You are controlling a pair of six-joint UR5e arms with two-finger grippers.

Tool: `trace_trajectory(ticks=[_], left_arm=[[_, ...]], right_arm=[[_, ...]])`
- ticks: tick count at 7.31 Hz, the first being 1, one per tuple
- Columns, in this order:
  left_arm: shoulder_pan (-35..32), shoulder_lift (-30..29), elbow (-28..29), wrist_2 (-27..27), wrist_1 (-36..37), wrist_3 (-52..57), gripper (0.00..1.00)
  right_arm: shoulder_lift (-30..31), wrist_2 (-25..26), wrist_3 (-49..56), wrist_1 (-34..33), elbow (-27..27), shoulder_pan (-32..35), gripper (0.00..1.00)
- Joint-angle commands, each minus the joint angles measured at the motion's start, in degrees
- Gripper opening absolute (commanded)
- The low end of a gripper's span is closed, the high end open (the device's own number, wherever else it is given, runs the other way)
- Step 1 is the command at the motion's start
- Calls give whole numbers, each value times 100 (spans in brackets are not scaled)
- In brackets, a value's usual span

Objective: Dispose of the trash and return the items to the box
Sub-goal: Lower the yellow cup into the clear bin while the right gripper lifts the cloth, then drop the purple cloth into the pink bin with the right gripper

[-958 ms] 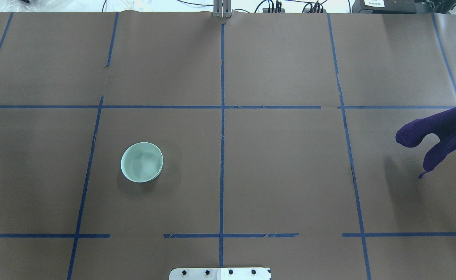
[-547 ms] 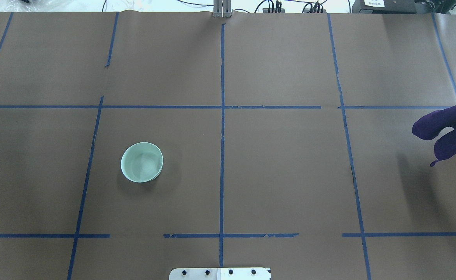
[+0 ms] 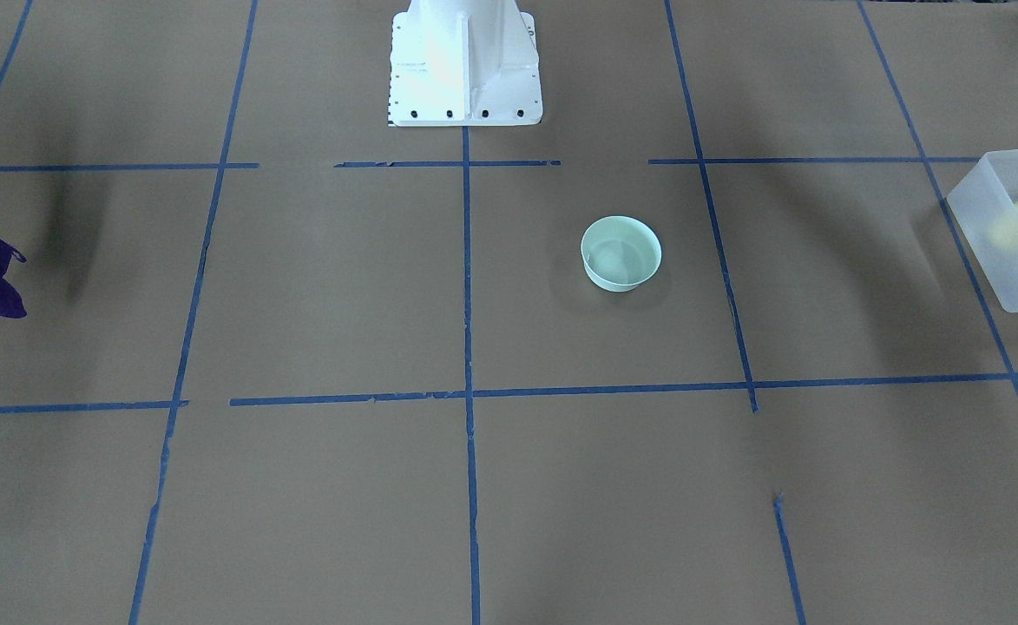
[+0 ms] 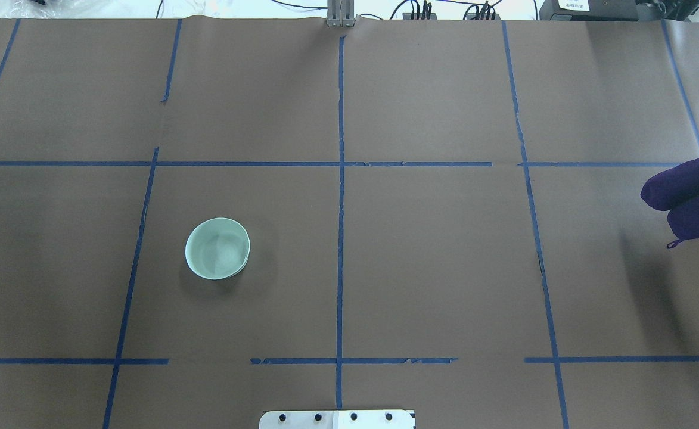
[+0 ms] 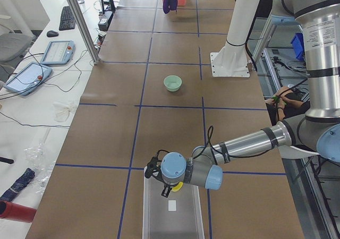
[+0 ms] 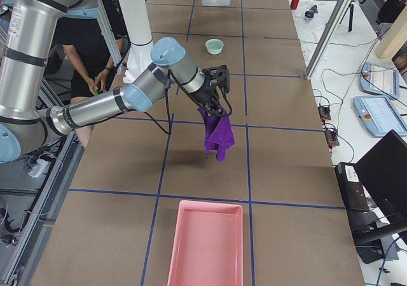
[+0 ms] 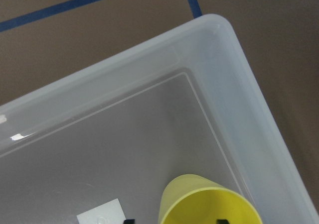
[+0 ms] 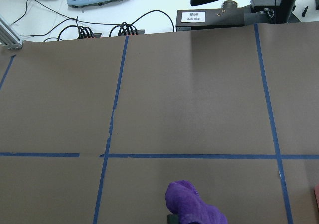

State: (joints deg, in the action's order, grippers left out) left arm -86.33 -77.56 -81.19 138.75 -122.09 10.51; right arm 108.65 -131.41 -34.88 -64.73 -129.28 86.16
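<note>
Brown paper [image 4: 432,268] crossed with blue tape covers the table. At the end on my left, the yellow cup [image 7: 209,204] stands upright inside the frosted box [image 7: 239,84], near a corner. My left gripper [image 7: 175,221] hangs over it with fingers parted, one tip above the cup's mouth and one outside its wall. Well apart from the box, the mint bowl [image 4: 217,248] sits upright on the paper. My right gripper [image 6: 219,105] is clamped on a purple cloth [image 6: 218,133] that dangles clear of the table, short of the pink tray [image 6: 206,245].
</note>
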Motion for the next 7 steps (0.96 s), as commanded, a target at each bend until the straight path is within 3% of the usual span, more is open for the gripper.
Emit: trace_trajectory(ticks=[1,2,4,5,7], left_arm=[[-42,4,-404,-433,9,4,100],[-138,-14,-615,-785,97,-5,100],[-515,-197,-1789,-1182,1559,-75,100],[-525,-216,-2221,-1193,1678,-650,100],[-464,-566,-2524,-1210,1653,-2083,100]], right_arm=[[25,-8,461,-466,-26,172,0],[-36,-8,1430,-1062,-18,478,0],[-343,254,3486,-2407,95,1172,0],[-588,656,4262,-2882,218,1419,0],[-1105,818,5819,-3124,1128,2286,0]])
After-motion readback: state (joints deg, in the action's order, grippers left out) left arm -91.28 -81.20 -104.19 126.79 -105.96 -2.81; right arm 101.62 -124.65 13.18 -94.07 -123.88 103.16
